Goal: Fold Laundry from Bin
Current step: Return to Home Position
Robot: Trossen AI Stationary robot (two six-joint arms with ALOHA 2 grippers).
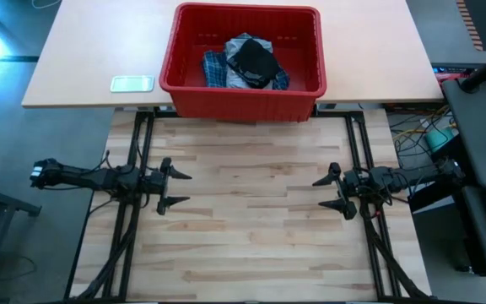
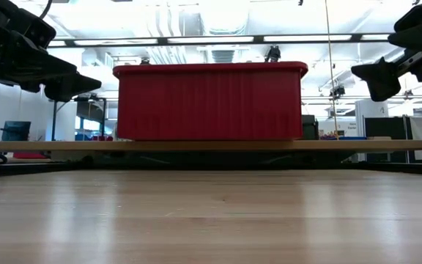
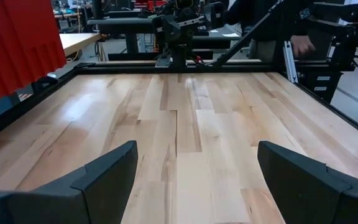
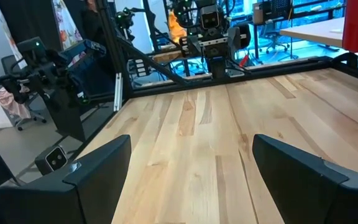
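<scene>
The red bin (image 1: 243, 93) stands on a far table beyond the wooden work table; its front wall (image 2: 209, 103) fills the middle of the low view. Inside it lies the laundry: a blue-and-white plaid shirt (image 1: 216, 69), a light grey garment (image 1: 245, 44) and a small black garment (image 1: 256, 61) on top. My left gripper (image 1: 179, 190) hovers open at the work table's left edge, pointing toward the right. My right gripper (image 1: 324, 192) hovers open at the right edge, pointing toward the left. Both are well short of the bin and have nothing between their fingers.
A small pale flat object (image 1: 132, 83) lies on the far table left of the bin. The wooden work table (image 1: 251, 228) stretches between the two arms. Black frame rails (image 1: 142, 135) run along its sides. Cables and equipment (image 1: 479, 127) crowd the right.
</scene>
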